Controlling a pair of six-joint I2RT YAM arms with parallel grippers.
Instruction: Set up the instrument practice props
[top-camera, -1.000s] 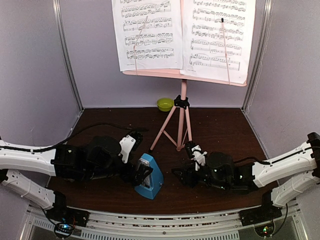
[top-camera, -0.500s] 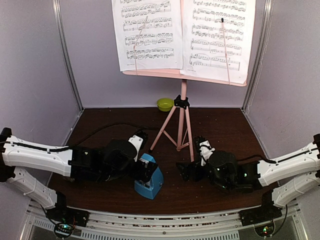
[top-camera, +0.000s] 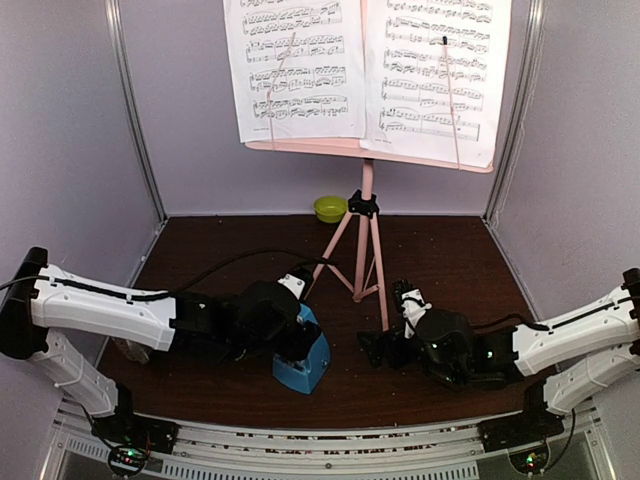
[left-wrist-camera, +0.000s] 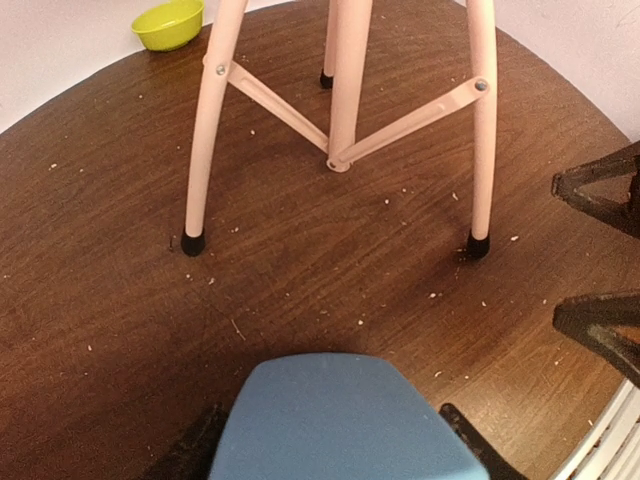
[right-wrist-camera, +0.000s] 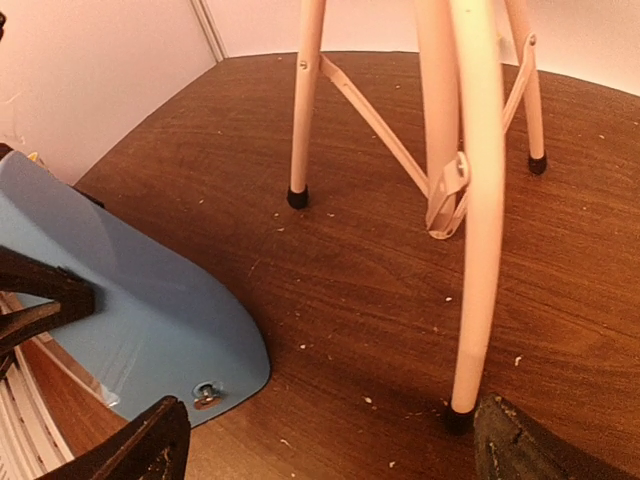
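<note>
The pink tripod music stand (top-camera: 366, 205) stands at the middle back, and two white sheet-music pages (top-camera: 300, 65) rest on its desk. The small blue metronome (top-camera: 303, 364) sits on the brown table in front of the tripod. My left gripper (top-camera: 292, 340) is shut on the metronome (left-wrist-camera: 340, 420), with a dark finger (left-wrist-camera: 195, 450) on each side of it. My right gripper (top-camera: 376, 347) is open and empty, just right of the metronome (right-wrist-camera: 130, 310) and beside the stand's near right leg (right-wrist-camera: 475, 200). Its fingers (right-wrist-camera: 145, 445) straddle bare table.
A lime-green bowl (top-camera: 330, 208) sits at the back wall behind the tripod and also shows in the left wrist view (left-wrist-camera: 168, 22). The tripod's legs (left-wrist-camera: 205, 130) spread just beyond the metronome. Grey walls close in the table on the left, back and right.
My left arm has reached further right over the metronome, which has shifted slightly right and toward the tripod. My right gripper has moved a little right and back, toward the stand's leg.
</note>
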